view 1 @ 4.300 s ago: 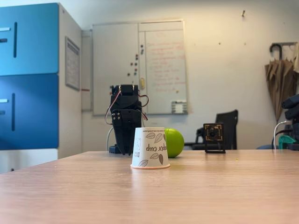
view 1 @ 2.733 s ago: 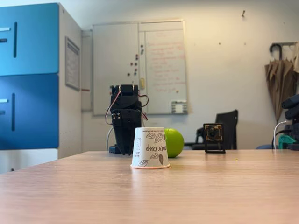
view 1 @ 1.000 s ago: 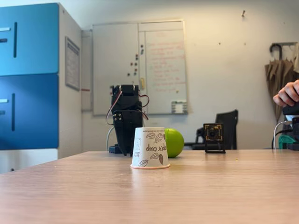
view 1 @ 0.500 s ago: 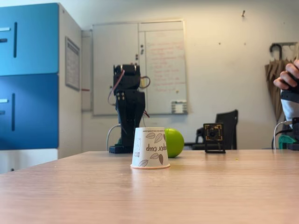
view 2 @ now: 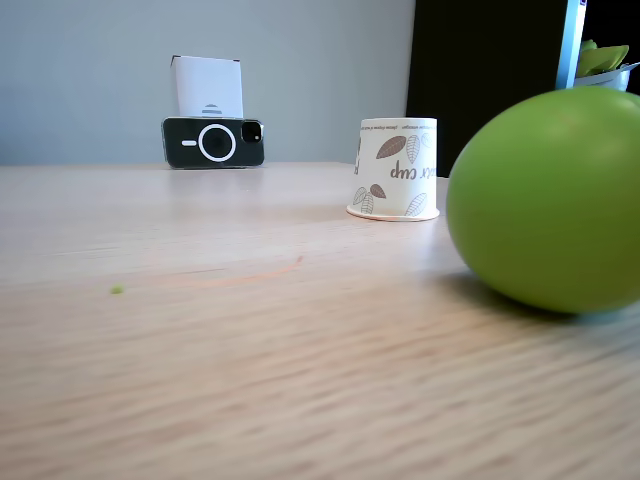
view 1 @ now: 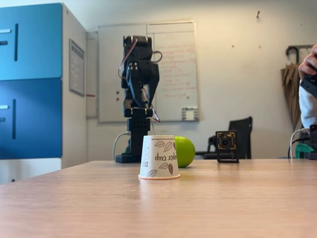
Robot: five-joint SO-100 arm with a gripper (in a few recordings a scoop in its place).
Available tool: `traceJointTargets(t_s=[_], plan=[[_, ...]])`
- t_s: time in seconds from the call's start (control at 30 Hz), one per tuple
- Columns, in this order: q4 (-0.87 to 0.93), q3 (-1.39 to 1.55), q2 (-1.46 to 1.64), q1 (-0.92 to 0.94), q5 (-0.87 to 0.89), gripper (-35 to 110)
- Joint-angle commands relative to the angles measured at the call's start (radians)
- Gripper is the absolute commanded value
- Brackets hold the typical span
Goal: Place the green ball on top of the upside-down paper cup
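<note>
- currently, green ball (view 1: 184,151): smooth lime sphere with no long axis and no marking to tell a facing; it rests on the wooden table (view 1: 223,198), free of any grip. in one fixed view it sits just behind the cup and to its right, partly hidden by the cup wall; in another fixed view (view 2: 545,200) it looms large and blurred at the right, apart from the cup.
- paper cup (view 1: 159,157): white, printed with brown leaves, standing mouth-down with its long axis vertical; the rolled rim lies flat on the table and the narrower closed base faces up. the "paper cup" lettering reads inverted in both fixed views (view 2: 396,168). nothing sits on the base; the inside cannot be seen.
- gripper (view 1: 143,101): black, raised well above the cup and behind it, fingers pointing down, holding nothing; whether the jaws are apart or together cannot be told.
- small camera (view 1: 226,146): on a stand on the table, right of the ball.
- phone (view 2: 213,142): dark, lying on its side against a white box at the table's far edge.
- whiteboard (view 1: 171,69): on the back wall, behind the arm.
</note>
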Motion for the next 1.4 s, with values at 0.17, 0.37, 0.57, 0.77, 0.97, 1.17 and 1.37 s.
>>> traceJointTargets(t_s=[0.17, 0.37, 0.57, 0.77, 0.97, 1.17, 1.37], plan=[[-0.14, 0.028, -0.176, -0.227, 0.155, 48], [-0.308, 0.12, -0.273, -0.311, 0.258, 57], [-0.416, 0.218, -0.331, -0.334, 0.31, 61], [-0.443, 0.261, -0.391, -0.322, 0.351, 63], [-0.459, 0.27, -0.442, -0.307, 0.354, 64], [-0.497, 0.287, -0.474, -0.301, 0.356, 64], [-0.552, 0.319, -0.488, -0.299, 0.357, 63]])
